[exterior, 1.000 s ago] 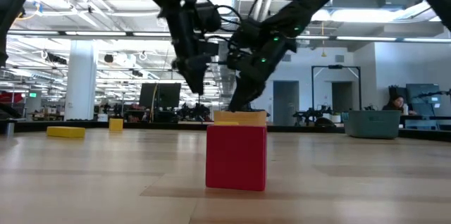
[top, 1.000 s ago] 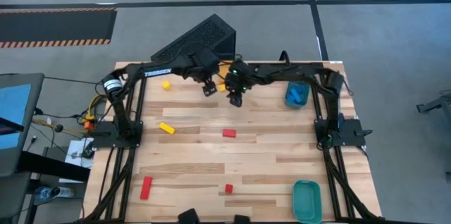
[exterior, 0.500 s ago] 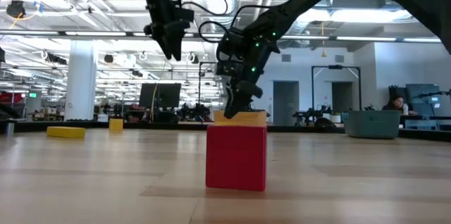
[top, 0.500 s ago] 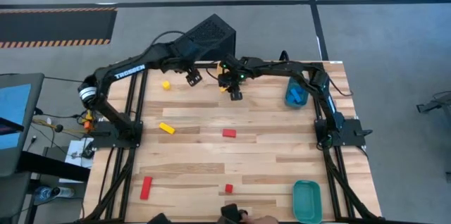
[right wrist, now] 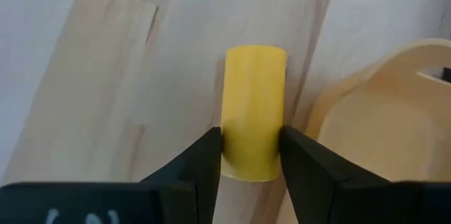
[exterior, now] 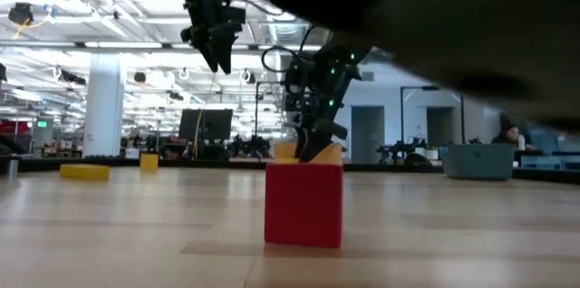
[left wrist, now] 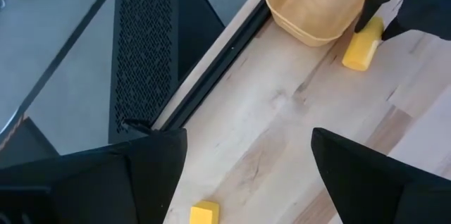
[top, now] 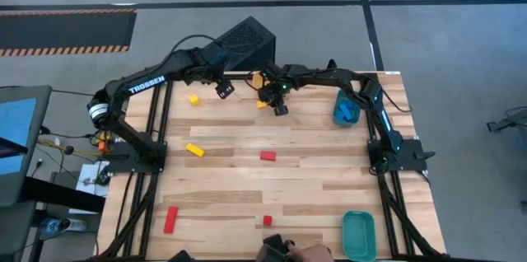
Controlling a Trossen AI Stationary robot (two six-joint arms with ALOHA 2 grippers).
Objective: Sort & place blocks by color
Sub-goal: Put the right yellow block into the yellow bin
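A short yellow bar (right wrist: 254,108) lies flat on the table beside the pale orange tray (left wrist: 310,13) at the far edge. My right gripper (right wrist: 254,157) stands over it, shut on it; the high view shows the gripper (top: 278,107) by the bar (top: 262,104). My left gripper (left wrist: 246,175) is open, raised above the table left of the tray (top: 224,89), and holds nothing. Other blocks lie loose: a yellow cube (top: 194,99), a yellow bar (top: 194,150), a red block (top: 268,156), a red bar (top: 170,219) and a red cube (top: 267,221). My right gripper pinches the yellow bar between its two fingers (right wrist: 208,157), one on each long side (right wrist: 232,146), near one end. The fingers come from above, pointing down, and lie across the bar. The bar rests flat on the table next to the tray's rim (right wrist: 331,104).
A blue tray (top: 347,110) holding blue pieces sits at the far right, and a teal tray (top: 358,235) at the near right corner. A person's hand (top: 306,254) shows at the near edge. A dark blurred shape (exterior: 435,16) covers the upper right of the low view.
My left gripper has risen and drawn back toward the table's far-left, away from the yellow bar. My right gripper has sunk a little onto the bar, which has stayed on the table. A hand has come in at the near edge.
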